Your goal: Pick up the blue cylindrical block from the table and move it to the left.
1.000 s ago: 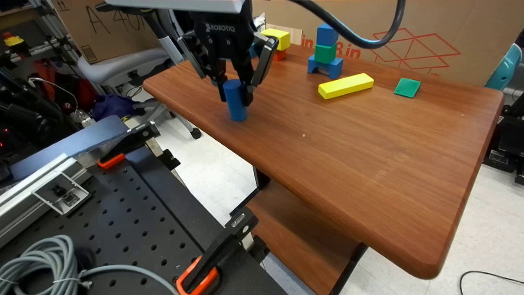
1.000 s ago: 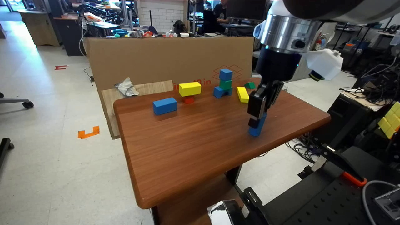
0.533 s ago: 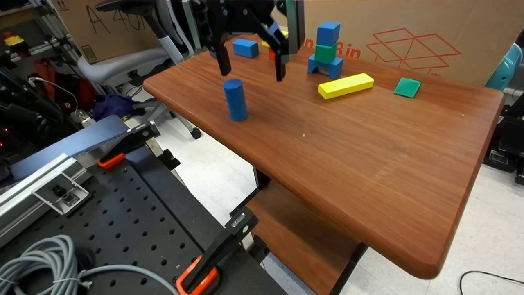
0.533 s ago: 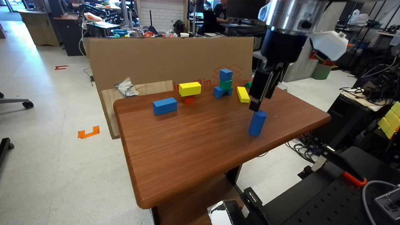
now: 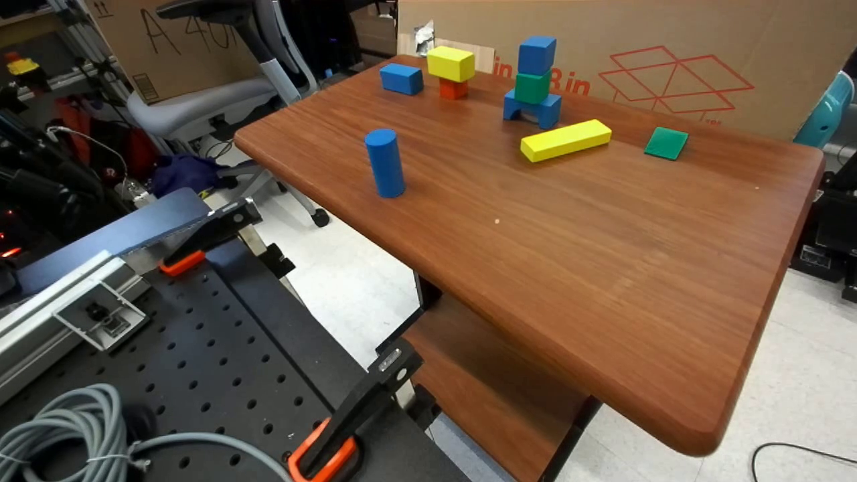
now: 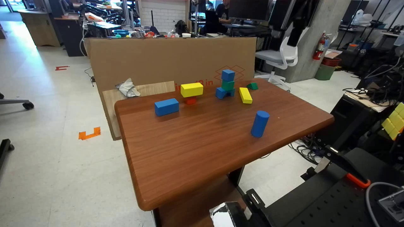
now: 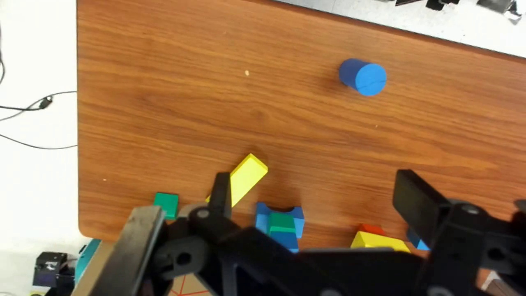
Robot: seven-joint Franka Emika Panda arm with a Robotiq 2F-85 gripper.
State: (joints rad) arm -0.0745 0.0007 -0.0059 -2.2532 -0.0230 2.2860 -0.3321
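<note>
The blue cylindrical block point(image 5: 385, 164) stands upright by itself on the reddish-brown table point(image 5: 569, 241), near the long edge on the pegboard side. It also shows in an exterior view as the blue cylindrical block point(image 6: 260, 124). From above, the wrist view has the blue cylindrical block point(image 7: 363, 77) toward the upper right, well apart from the fingers. My gripper point(image 7: 314, 179) is high over the table, its fingers spread wide with only air between them. Part of a dark finger point(image 6: 295, 34) hangs at the top of an exterior view.
A blue-green-blue stack point(image 5: 533, 80), a yellow bar point(image 5: 566, 140), a green piece point(image 5: 666, 143), a yellow block point(image 5: 451, 63) on a red one, and a blue block point(image 5: 402, 79) occupy the far side. A cardboard sheet point(image 6: 170, 60) rises behind the table.
The fingers, around the blue cylinder a second ago, have opened and let it go. My gripper has risen far above the table. The cylinder has stayed standing in place.
</note>
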